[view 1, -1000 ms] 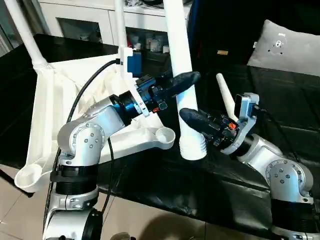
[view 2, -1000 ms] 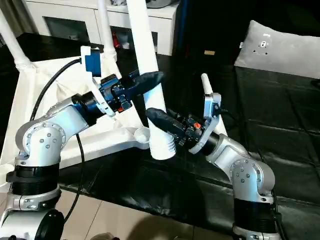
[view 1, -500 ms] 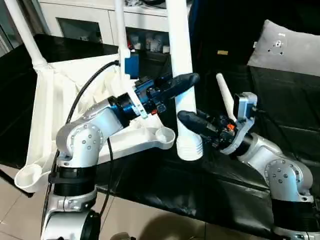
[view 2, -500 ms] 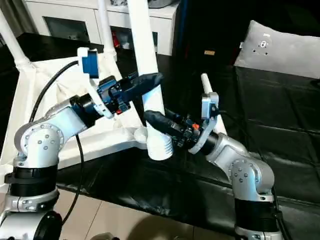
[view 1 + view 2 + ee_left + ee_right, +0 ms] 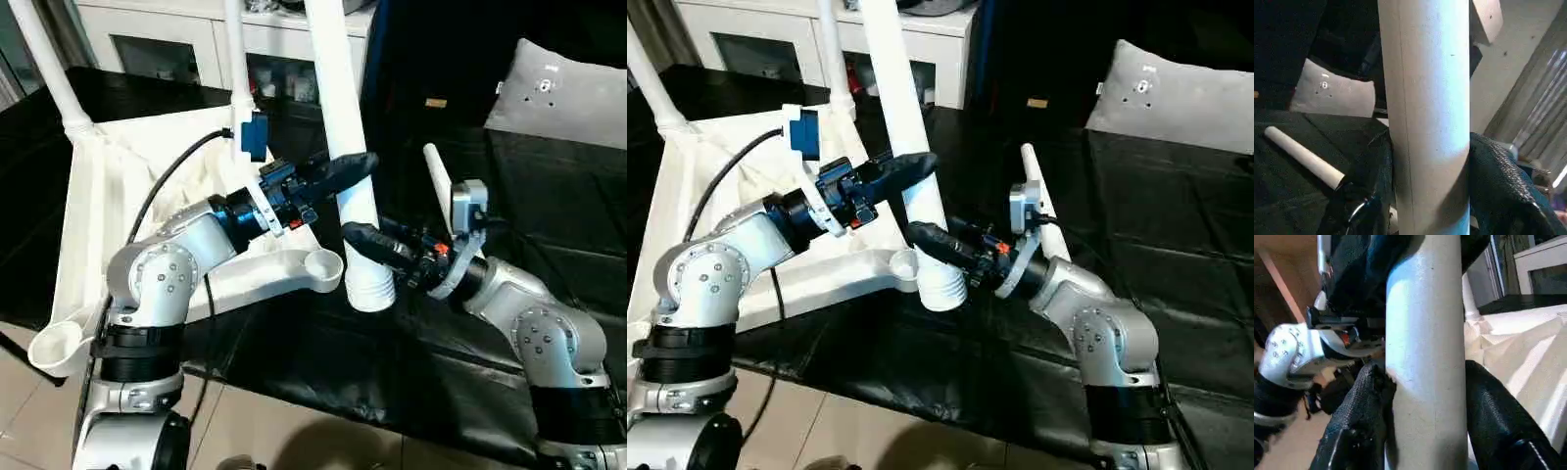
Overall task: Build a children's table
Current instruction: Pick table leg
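The robot has a loose white leg [image 5: 343,147] clamped by both grippers – the left gripper [image 5: 351,168] higher on the shaft, the right gripper [image 5: 364,243] lower, close to the ribbed plug end [image 5: 370,286]. Each wrist view has its own black fingers pressed against either side of the white tube, so both claws are clamped on the leg rather than standing free.

The table top [image 5: 118,225] lies upside down on the black-covered surface at the left, ribbed underside up. Two legs already stand in its far corners, one at the far left [image 5: 44,64] and one further right [image 5: 235,49]. The near right corner socket [image 5: 321,262] is empty and sits just left of the held leg's plug end; another empty socket [image 5: 54,345] is at the near left corner. A fourth leg [image 5: 439,186] lies on the black surface to the right, beyond the right arm.

The step in hand looks like seating the third leg. The leg leans, its top tipped to the left and away, and its plug end hangs just right of the socket – so the next move probably calls for shifting the base left over the cup, standing the leg upright, then pushing down with both grips
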{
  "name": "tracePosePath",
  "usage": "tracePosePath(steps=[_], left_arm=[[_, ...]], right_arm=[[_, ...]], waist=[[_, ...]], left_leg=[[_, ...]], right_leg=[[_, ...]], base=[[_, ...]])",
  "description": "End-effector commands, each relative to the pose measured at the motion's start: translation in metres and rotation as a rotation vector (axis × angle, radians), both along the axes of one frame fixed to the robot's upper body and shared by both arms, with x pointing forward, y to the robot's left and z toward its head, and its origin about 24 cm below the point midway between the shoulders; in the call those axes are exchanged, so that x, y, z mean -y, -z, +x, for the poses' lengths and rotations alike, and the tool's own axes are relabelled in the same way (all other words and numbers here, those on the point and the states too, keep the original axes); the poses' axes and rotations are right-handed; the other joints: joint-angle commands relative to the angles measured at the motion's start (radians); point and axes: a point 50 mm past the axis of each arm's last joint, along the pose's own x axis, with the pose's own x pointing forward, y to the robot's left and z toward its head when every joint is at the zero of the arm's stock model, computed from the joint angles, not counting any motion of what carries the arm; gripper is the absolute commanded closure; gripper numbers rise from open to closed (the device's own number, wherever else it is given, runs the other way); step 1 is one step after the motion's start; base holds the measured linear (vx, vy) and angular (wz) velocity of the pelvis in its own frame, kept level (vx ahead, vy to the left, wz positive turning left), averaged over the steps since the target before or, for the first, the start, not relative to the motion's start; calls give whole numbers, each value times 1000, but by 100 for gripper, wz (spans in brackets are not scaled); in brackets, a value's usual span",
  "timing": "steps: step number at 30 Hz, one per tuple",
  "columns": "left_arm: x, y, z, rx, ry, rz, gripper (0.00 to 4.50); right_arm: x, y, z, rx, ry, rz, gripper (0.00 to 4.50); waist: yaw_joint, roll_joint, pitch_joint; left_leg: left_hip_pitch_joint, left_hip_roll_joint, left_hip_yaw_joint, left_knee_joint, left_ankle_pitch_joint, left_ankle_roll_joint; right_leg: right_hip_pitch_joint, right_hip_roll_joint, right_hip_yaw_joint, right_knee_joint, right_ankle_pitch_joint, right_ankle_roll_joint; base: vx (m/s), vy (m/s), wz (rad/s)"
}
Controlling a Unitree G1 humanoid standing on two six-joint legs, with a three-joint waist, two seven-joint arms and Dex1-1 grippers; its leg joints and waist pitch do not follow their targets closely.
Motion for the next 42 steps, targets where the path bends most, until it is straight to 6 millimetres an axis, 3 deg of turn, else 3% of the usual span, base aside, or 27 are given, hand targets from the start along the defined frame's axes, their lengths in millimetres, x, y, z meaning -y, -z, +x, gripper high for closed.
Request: tracePosePath(steps=[1, 5, 12, 16, 20, 31, 36, 37, 42], left_arm=[[-2, -14, 4, 85, -49, 43, 265], [-2, -19, 7, 128, -74, 93, 265], [0, -23, 7, 192, -57, 160, 266], [6, -21, 3, 234, 6, 240, 266], [10, -21, 1, 257, 45, 267, 266], [18, -24, -2, 295, 109, 290, 267], [19, -24, -2, 295, 115, 279, 267], [19, -24, -2, 295, 116, 279, 267], [20, -23, -3, 296, 128, 281, 267]], right_arm=[[1, 4, 5, -13, 47, -61, 210], [1, 3, 13, 8, 94, -94, 176], [3, 3, 19, 16, 122, -205, 104], [3, 2, 20, 4, 87, -299, 104], [1, 2, 19, 0, 30, -336, 104], [-3, 4, 19, -28, -20, -338, 102], [-4, 3, 19, -32, -29, -322, 143], [-4, 4, 19, -33, -28, -321, 173], [-4, 3, 19, -30, -31, -311, 197]], waist=[[1, -5, -67], [1, -6, -66], [0, -7, -69], [0, -4, -68], [-1, -8, -70], [1, -8, -71], [2, -9, -72], [2, -9, -72], [2, -9, -72]], left_leg=[[2, 50, -13, -69, -18, 31], [3, 49, -12, -69, -29, 22], [3, 49, -11, -67, -5, 26], [4, 49, -11, -68, -7, 27], [4, 49, -10, -66, -8, 27], [3, 50, -10, -64, 0, 34], [2, 50, -10, -63, 3, 38], [2, 51, -10, -63, 4, 38], [3, 51, -9, -63, 5, 39]], right_leg=[[67, -94, 53, -72, -57, -182], [67, -95, 54, -74, -84, -178], [68, -92, 53, -66, -23, -191], [67, -92, 54, -66, -35, -188], [69, -93, 55, -64, -18, -197], [70, -94, 55, -60, 0, -216], [71, -94, 54, -59, 11, -218], [71, -94, 54, -59, 11, -219], [71, -95, 54, -59, 8, -219]], base=[[0, 0, 0], [0, 0, 0], [0, 0, 0], [0, 0, 0], [0, 0, 0], [0, 0, 0], [0, 0, 0], [0, 0, 0], [0, 0, 0]])
